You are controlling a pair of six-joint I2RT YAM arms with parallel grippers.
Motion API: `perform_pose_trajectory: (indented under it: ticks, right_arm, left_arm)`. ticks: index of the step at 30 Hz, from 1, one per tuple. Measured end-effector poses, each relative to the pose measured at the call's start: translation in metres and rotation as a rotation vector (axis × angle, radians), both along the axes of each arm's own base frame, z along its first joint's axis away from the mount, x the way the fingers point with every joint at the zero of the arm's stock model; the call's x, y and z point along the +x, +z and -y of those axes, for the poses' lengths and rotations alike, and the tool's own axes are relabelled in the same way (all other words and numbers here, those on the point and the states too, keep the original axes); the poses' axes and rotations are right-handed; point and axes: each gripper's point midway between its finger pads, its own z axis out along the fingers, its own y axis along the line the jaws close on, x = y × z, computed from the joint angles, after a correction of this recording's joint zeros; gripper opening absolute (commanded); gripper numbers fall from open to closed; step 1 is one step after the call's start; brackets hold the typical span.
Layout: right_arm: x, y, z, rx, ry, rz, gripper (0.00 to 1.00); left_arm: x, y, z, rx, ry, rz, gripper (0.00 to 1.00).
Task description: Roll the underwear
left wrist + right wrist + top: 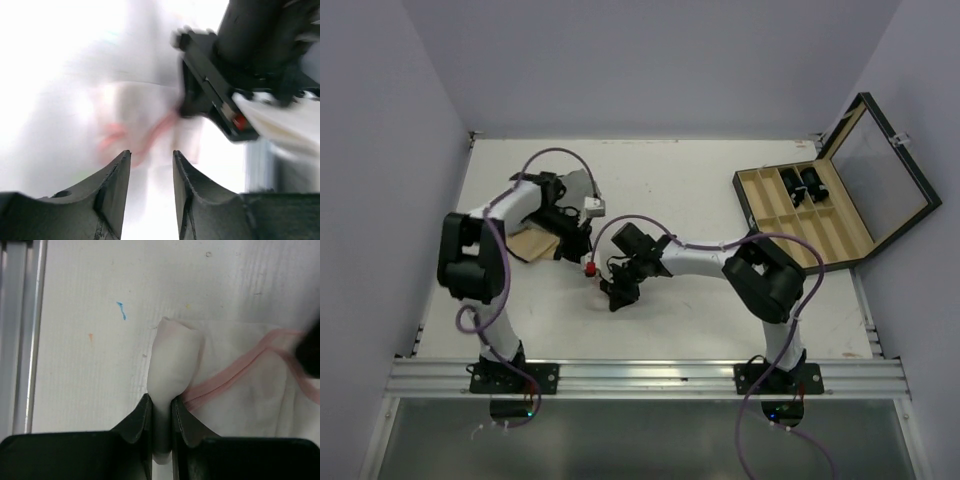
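The underwear (240, 390) is thin white fabric with pink trim, lying flat on the white table. Its left edge is rolled into a small tube (174, 360). My right gripper (161, 402) is shut on the near end of that tube; in the top view it (612, 293) is at mid-table. My left gripper (151, 155) is open and empty just above the blurred fabric (135, 130), close to the right gripper's body (225, 75). In the top view the left gripper (580, 248) is just up-left of the right one.
A tan cloth (533, 243) lies under the left arm's wrist. An open case (820, 215) with compartments and dark rolled items (801, 183) stands at the back right. A metal rail (650, 375) runs along the near edge.
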Motion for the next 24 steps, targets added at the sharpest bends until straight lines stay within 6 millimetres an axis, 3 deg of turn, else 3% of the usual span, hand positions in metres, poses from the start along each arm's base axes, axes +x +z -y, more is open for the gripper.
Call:
perform_pose_trajectory:
  ticks: [3, 5, 7, 9, 11, 15, 18, 24]
  right_arm:
    - [-0.005, -0.001, -0.002, -0.009, -0.020, -0.127, 0.00]
    - [-0.005, -0.002, -0.005, -0.014, -0.040, -0.230, 0.00]
    - [-0.003, -0.002, -0.007, -0.023, -0.065, -0.330, 0.00]
    - [-0.001, -0.002, -0.009, -0.031, -0.093, -0.450, 0.00]
    - [0.000, -0.003, -0.008, -0.040, -0.123, -0.563, 0.00]
    - [0.001, -0.003, -0.007, -0.051, -0.161, -0.723, 0.00]
    - [0.001, -0.003, -0.008, -0.063, -0.178, -0.794, 0.00]
    - [0.002, -0.004, -0.008, -0.092, -0.203, -0.892, 0.00]
  left_arm:
    - [0.036, 0.048, -0.028, -0.063, 0.176, 0.279, 0.45]
    - [0.044, 0.077, -0.050, -0.067, 0.268, 0.436, 0.47]
    - [0.039, 0.097, -0.059, -0.071, 0.310, 0.584, 0.47]
    - [0.020, 0.103, -0.058, -0.069, 0.306, 0.677, 0.48]
    - [0.002, 0.098, -0.056, -0.056, 0.285, 0.740, 0.49]
    - [-0.034, 0.059, -0.051, 0.013, 0.199, 0.783, 0.53]
    - [-0.059, 0.035, -0.037, 0.038, 0.075, 0.807, 0.53]
    - [-0.068, 0.014, -0.011, 0.073, -0.065, 0.835, 0.54]
